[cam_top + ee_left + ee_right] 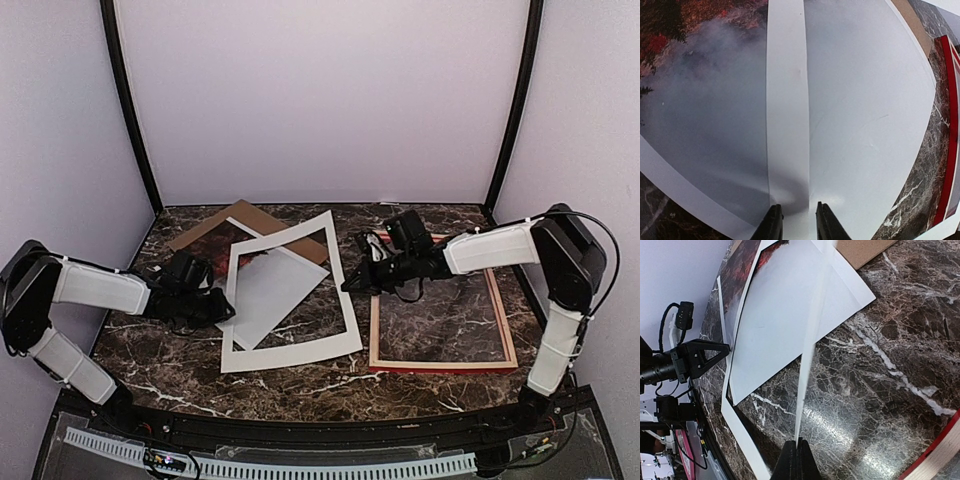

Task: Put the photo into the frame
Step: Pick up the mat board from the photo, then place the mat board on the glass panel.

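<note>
left pincer (798, 207) at nine o'clock of the counter (300, 392), jaws slightly apart over the white mat (290, 352), photo (268, 288) flat beneath that mat, right pincer (798, 445) clamped on its raised three o'clock edge, frame (440, 365) lying at four o'clock

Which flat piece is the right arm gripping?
The white mat with the cut-out window: right gripper jaws shut on its raised edge. The photo, backing board and frame are not gripped.

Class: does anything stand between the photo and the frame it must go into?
Yes: the white mat lies on the photo, one border crossing it. The right tool is shut on the mat's border nearest the frame.
</note>
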`<move>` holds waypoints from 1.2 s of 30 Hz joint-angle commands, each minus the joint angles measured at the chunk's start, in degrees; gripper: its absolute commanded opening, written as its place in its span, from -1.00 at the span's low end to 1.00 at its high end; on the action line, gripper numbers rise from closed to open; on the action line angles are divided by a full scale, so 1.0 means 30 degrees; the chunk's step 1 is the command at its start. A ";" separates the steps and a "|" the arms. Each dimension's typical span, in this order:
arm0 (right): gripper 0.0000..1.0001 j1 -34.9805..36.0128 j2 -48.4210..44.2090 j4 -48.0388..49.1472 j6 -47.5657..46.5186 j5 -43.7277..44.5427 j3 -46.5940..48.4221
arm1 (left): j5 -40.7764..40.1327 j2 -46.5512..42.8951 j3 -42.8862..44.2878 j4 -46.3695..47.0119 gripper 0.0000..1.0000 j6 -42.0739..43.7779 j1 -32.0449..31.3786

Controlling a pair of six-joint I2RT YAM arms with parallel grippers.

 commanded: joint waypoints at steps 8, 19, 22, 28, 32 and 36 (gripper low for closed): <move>-1.00 -0.0850 -0.3345 -0.2751 -0.1290 0.0474 -0.0362 | -0.0127 -0.2534 0.0987 -0.1440 0.02 0.1642 -0.0120; -1.00 -0.3104 -0.8938 -1.0874 -0.4159 0.4260 -0.1859 | 0.0115 -0.2641 0.2586 -0.3018 0.26 0.3723 -0.0246; -1.00 -0.3932 -1.0103 -1.2525 -0.4482 0.6007 -0.1950 | 0.0482 -0.2439 0.2968 -0.3145 0.28 0.4083 -0.0291; -1.00 -0.5414 -1.1228 -1.5161 -0.5562 0.8203 -0.1406 | 0.1101 -0.1901 0.3678 -0.3170 0.29 0.4588 -0.0353; -1.00 -0.5848 -1.0860 -1.6968 -0.6174 1.0547 -0.0803 | 0.1619 -0.1221 0.4223 -0.3294 0.29 0.4979 -0.0354; -1.00 -0.6062 -1.0364 -1.8118 -0.6445 1.2726 -0.0175 | 0.1885 -0.0809 0.4611 -0.3417 0.29 0.5216 -0.0354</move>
